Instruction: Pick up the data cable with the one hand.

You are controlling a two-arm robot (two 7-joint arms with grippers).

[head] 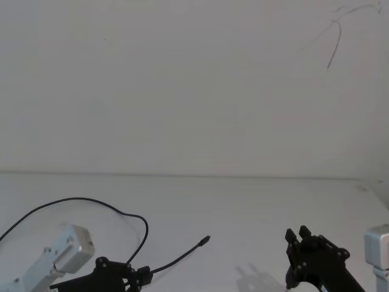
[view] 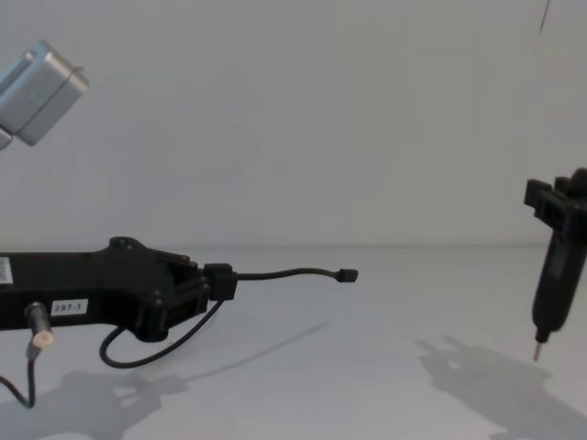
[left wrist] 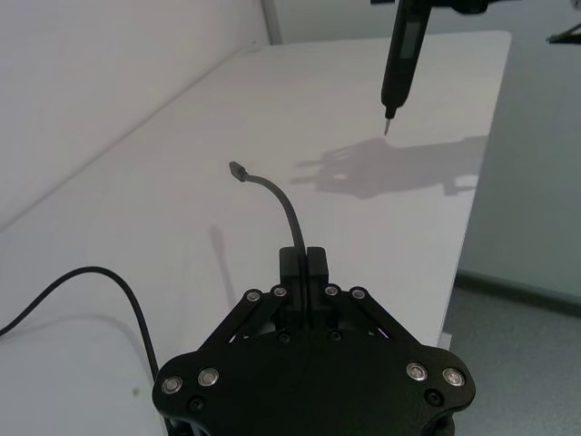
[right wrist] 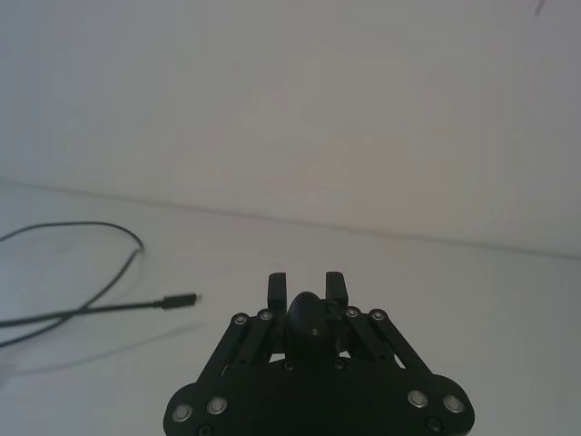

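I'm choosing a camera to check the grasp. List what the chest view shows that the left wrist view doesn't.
Chest view adds: the 297-1 label on the left gripper, and the data cable sagging in a loop beneath it. Left wrist view adds: more cable curving over the table, and its side edge with floor beyond. Both: the small plug jutting from the shut fingers, and the pen-shaped tool pointing down above the table.

Black data cable (view: pixel 293 272), white table (view: pixel 385 376).
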